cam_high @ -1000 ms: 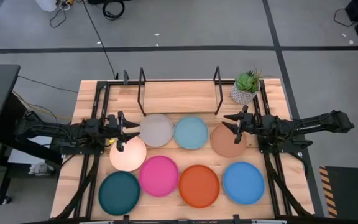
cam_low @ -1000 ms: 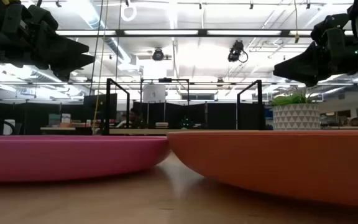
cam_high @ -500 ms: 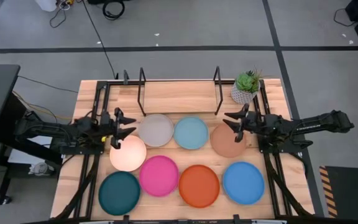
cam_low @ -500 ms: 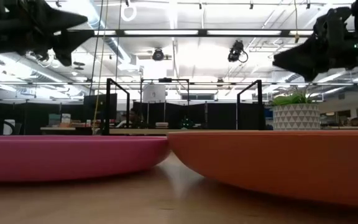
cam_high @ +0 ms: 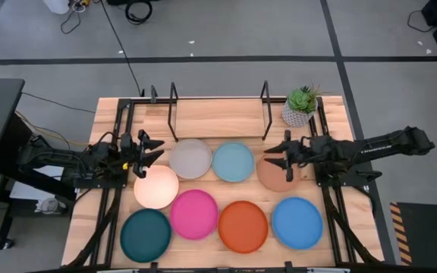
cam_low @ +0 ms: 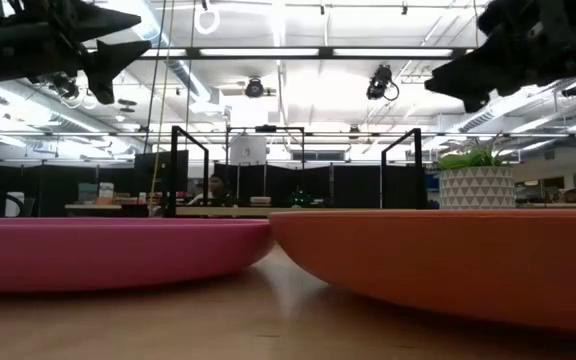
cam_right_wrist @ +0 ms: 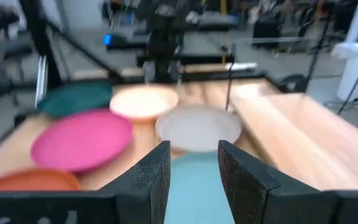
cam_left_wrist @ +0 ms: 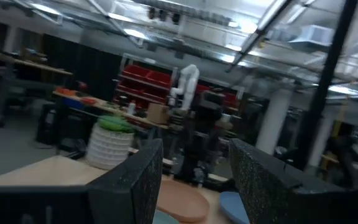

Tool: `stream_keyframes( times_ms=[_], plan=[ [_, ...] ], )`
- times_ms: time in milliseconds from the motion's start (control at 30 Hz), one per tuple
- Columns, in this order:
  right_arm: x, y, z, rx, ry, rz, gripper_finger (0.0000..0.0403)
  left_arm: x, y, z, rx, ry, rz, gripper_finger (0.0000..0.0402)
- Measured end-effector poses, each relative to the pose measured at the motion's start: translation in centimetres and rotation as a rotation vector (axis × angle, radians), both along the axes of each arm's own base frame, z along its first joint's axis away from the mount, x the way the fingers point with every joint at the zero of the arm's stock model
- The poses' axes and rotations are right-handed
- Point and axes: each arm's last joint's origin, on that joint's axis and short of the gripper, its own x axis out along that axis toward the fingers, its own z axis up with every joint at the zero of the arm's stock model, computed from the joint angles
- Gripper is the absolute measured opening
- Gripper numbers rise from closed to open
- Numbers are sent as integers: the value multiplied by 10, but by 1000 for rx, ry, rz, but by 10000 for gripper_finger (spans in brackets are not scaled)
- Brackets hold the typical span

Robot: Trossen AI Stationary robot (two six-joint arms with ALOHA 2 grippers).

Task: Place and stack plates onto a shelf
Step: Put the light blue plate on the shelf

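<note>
Both grippers are hanging above the table with fingers parted and nothing between them. Left gripper [cam_high: 149, 151] is hovering over the slatted tabletop [cam_high: 218, 114] just beside the cream-peach plate [cam_high: 156, 186] and near the grey plate [cam_high: 191, 158]; its two dark fingers [cam_left_wrist: 135, 180] are showing a clear gap in the left wrist view. Right gripper [cam_high: 277, 155] is hovering over the far edge of the tan plate [cam_high: 279, 176], its fingers [cam_right_wrist: 157, 171] standing a moderate way apart in the right wrist view.

All eight plates are lying flat on the tabletop in two rows. Back row: grey, light blue plate [cam_high: 233, 161] and tan, with the cream-peach one slightly forward at the left arm's side. Front row: teal plate [cam_high: 146, 235], pink plate [cam_high: 194, 214], orange plate [cam_high: 243, 226] and blue plate [cam_high: 297, 222]. Neighbouring plates are lying touching or just beside one another.

Behind the back row, the shelf [cam_high: 218, 114] is standing as a pale board between black metal hoops [cam_high: 174, 111], carrying no plate. A potted plant [cam_high: 300, 105] is sitting at the far corner on the right arm's side.

In the low view, the pink plate [cam_low: 118, 252] and orange plate [cam_low: 448, 262] are filling the foreground.
</note>
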Motion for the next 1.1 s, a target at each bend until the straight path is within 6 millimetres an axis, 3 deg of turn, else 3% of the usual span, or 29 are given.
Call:
stream_keyframes(
  times_ms=[333, 667, 833, 1100],
  plan=[
    [50, 17, -10, -141, 240, 112, 141, 0, 1, -1, -31, 7, 37, 192],
    [97, 33, -47, -268, 536, 211, 142, -1, 1, 3, 39, -16, 63, 192],
    [116, 41, -62, -288, 706, 211, 142, -2, 0, 6, 51, -55, 25, 192],
    [137, 42, -78, -337, 831, 159, 137, -3, -3, 9, 67, -94, -71, 192]
  ],
)
